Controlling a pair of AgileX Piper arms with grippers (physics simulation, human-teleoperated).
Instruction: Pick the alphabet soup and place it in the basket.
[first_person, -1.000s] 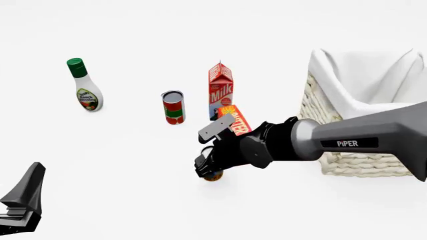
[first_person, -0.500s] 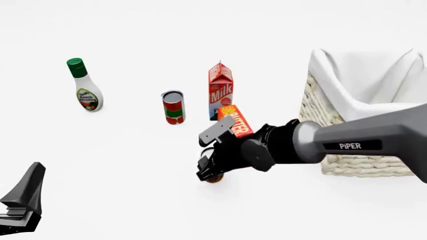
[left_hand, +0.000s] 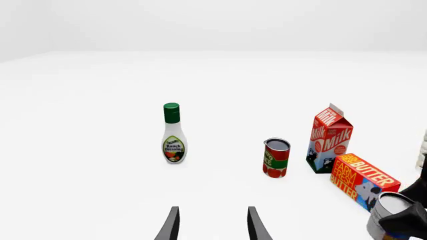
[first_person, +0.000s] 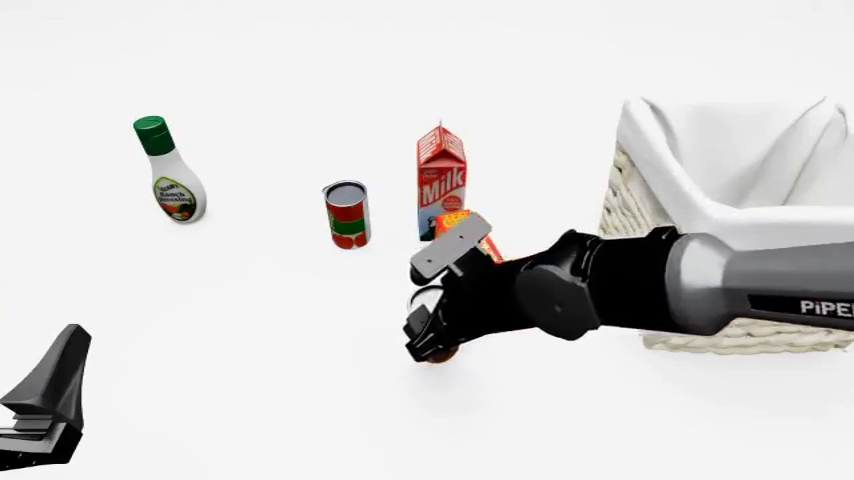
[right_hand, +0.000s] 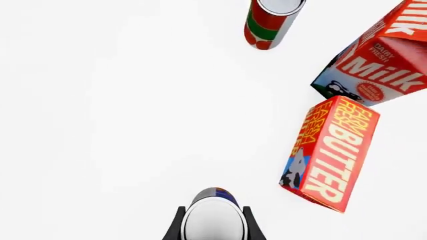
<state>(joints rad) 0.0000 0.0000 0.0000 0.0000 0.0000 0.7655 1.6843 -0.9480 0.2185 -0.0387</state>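
The alphabet soup (right_hand: 213, 220) shows its silvery-white lid and blue label between my right gripper's fingers (right_hand: 175, 226). In the front view my right gripper (first_person: 430, 340) is shut on it, and only its orange-brown bottom (first_person: 438, 355) shows below the fingers. It also shows in the left wrist view (left_hand: 390, 212). I cannot tell whether the can touches the table. The basket (first_person: 634, 215), cream wicker with a white cloth lining, stands at the right, partly behind the right arm. My left gripper (first_person: 47, 400) is open and empty at the near left, and in its wrist view (left_hand: 212, 227) nothing lies between its fingers.
A ranch dressing bottle (first_person: 170, 170) stands at the far left. A red-and-green can (first_person: 346, 215) and a milk carton (first_person: 441, 175) stand behind the right gripper. A butter box (first_person: 457, 222) lies just behind it, mostly hidden by the arm.
The right arm has come up towards the camera and a little to the right with the can in its fingers. It now hides more of the butter box. The left arm has not moved.
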